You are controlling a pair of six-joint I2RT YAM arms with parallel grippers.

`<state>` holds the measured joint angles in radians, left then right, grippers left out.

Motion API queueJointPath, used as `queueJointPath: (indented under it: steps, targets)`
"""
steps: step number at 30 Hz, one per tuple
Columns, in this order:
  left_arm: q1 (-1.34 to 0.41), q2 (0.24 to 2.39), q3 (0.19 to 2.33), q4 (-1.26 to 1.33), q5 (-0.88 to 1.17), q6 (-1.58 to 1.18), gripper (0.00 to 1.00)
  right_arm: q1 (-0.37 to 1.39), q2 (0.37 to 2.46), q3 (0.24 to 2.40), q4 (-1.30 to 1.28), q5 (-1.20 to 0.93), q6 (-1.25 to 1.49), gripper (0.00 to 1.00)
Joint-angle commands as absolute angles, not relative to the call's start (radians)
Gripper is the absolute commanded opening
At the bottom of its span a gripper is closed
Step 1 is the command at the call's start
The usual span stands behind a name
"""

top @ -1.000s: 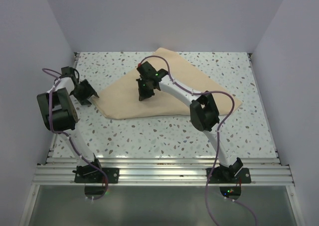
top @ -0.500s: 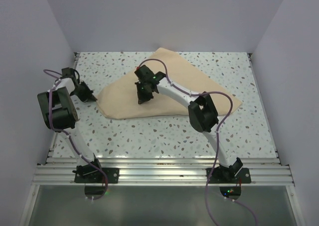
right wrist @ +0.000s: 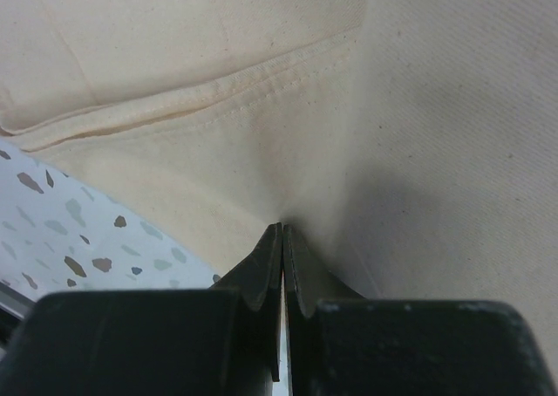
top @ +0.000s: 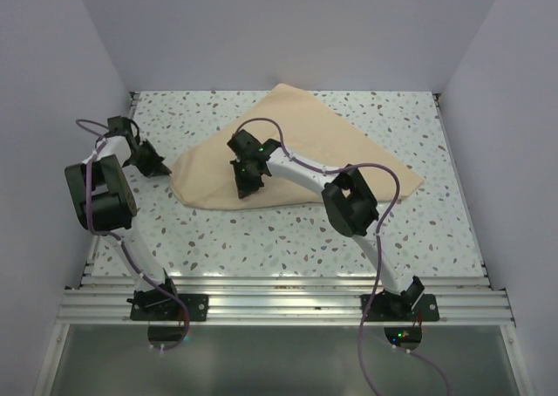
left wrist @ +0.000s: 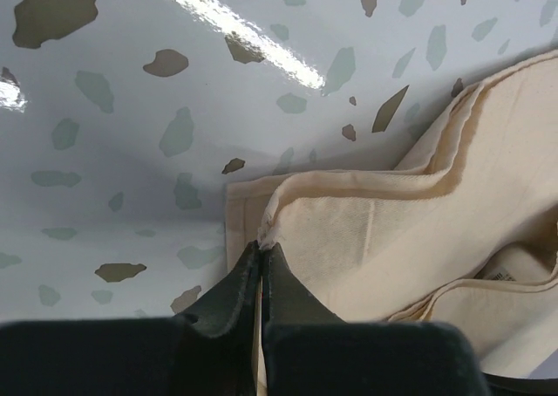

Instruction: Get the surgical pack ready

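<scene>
Folded beige cloth (top: 336, 143): left tool (top: 162, 169) at corner, right tool (top: 244, 189) mid-cloth.

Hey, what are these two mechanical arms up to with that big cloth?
Both arms are handling a beige cloth that lies folded in layers on the speckled table. The left end effector is shut on a hemmed corner at the cloth's left end. The right end effector is shut, with its tips pressed on the cloth nearer the middle, close to the near edge. No tray or instruments are in sight.
</scene>
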<state>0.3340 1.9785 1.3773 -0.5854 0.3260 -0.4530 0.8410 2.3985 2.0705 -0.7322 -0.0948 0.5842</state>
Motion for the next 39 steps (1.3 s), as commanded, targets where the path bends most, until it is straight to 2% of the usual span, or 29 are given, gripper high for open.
queueJointPath:
  steps: [1,15,21,25,28,35,39]
  targets:
    - [0.322,1.919,1.419,-0.591,0.370,-0.457,0.00,0.851,2.322,2.057,-0.733,-0.063,0.584,0.00]
    - [0.299,1.879,1.407,-0.594,0.385,-0.463,0.00,0.850,2.298,2.186,-0.784,-0.003,0.482,0.00]
    - [0.298,1.873,1.401,-0.597,0.388,-0.469,0.00,0.782,2.329,2.284,-0.769,0.066,0.436,0.00]
    - [0.298,1.875,1.393,-0.597,0.396,-0.471,0.00,0.709,2.339,2.270,-0.684,0.081,0.420,0.00]
    - [0.296,1.875,1.382,-0.592,0.402,-0.472,0.00,0.646,2.371,2.290,-0.646,0.077,0.419,0.00]
    - [0.295,1.867,1.385,-0.588,0.407,-0.480,0.00,0.609,2.525,2.483,-0.652,0.052,0.367,0.00]
    - [0.295,1.864,1.396,-0.592,0.414,-0.480,0.00,0.607,2.557,2.479,-0.653,0.083,0.365,0.00]
